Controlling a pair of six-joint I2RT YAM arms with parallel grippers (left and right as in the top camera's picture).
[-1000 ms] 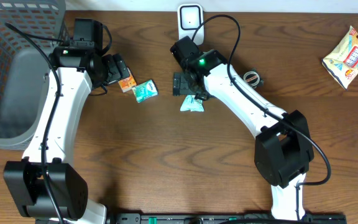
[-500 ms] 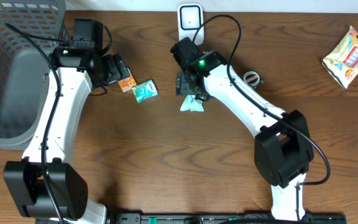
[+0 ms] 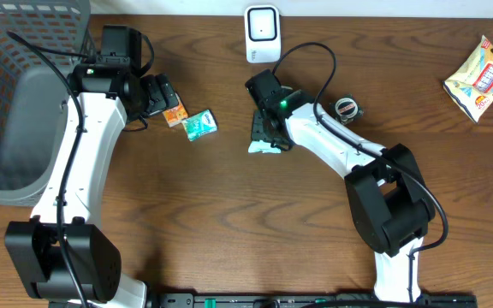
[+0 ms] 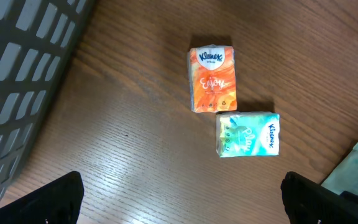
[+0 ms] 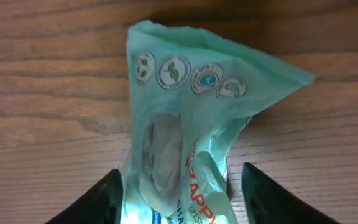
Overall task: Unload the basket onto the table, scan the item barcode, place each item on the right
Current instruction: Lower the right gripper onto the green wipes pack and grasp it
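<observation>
Mint-green packet [image 5: 179, 118] lies between the right gripper [image 5: 185, 196] fingers, perhaps touching.

A pale green packet [image 5: 185, 112] fills mid-frame on the wooden table [image 5: 42, 62] — black fingers [image 5: 98, 199] flank its lower end, the lower-right one just clear.

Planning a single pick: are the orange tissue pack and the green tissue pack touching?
Touching. In the left wrist view the orange tissue pack meets the green tissue pack at a corner, no gap showing between.
</observation>
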